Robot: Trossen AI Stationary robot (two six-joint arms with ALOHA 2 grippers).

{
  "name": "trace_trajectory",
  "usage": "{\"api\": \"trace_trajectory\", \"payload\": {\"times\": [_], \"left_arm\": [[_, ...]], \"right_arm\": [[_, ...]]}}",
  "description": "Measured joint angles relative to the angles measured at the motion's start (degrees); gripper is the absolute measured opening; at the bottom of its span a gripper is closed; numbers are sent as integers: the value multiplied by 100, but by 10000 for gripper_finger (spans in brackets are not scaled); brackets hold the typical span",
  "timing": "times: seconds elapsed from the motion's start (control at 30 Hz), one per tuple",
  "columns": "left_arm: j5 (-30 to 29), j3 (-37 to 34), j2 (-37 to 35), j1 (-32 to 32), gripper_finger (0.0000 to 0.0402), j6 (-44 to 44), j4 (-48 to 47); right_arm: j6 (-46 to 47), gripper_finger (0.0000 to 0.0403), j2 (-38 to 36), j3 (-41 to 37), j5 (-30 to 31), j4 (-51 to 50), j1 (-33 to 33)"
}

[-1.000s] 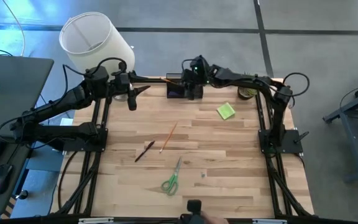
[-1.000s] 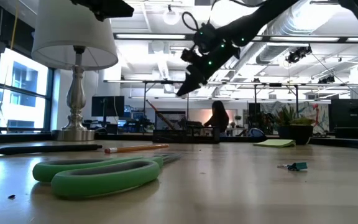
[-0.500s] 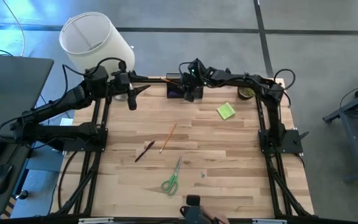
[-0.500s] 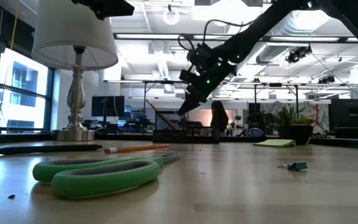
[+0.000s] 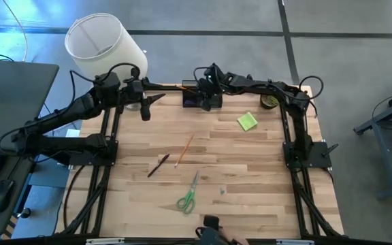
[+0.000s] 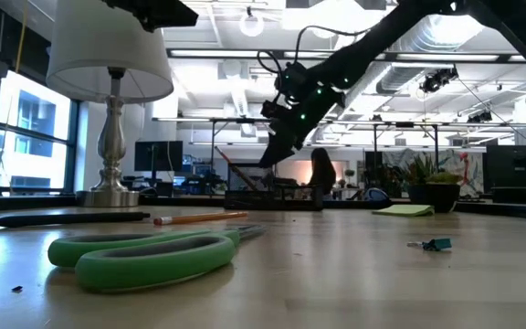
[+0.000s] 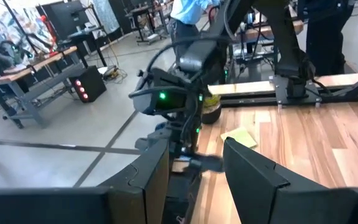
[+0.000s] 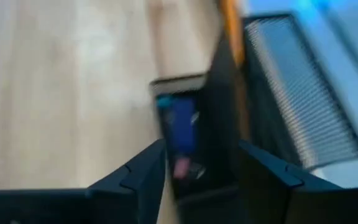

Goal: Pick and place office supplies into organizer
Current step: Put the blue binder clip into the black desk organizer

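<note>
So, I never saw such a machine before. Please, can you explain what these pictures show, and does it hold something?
It is a robot with two dark arms at a wooden table. One camera looks down from above, one sits at table height, and one rides on each wrist. The right gripper hovers over the black organizer at the far edge, fingers open, holding nothing. The left gripper waits near the lamp, also open and empty. On the table lie green scissors, a pencil, a dark pen and a sticky-note pad.
</note>
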Motion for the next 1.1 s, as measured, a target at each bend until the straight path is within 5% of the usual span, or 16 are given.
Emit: {"api": "trace_trajectory", "payload": {"times": [0.23, 0.43, 0.67, 1.1], "left_arm": [[-1, 2, 146, 0, 140, 28, 68], [1, 2, 146, -2, 140, -16, 88], [46, 2, 146, -2, 140, -22, 50], [69, 2, 146, -2, 140, -198, 64]], "right_arm": [[829, 186, -5, 852, -39, -3056, 336], [1509, 165, -16, 157, 253, -4878, 877], [2740, 142, -574, -913, -330, -4610, 1979], [6179, 138, -881, -1021, 416, -3132, 3919]]}}
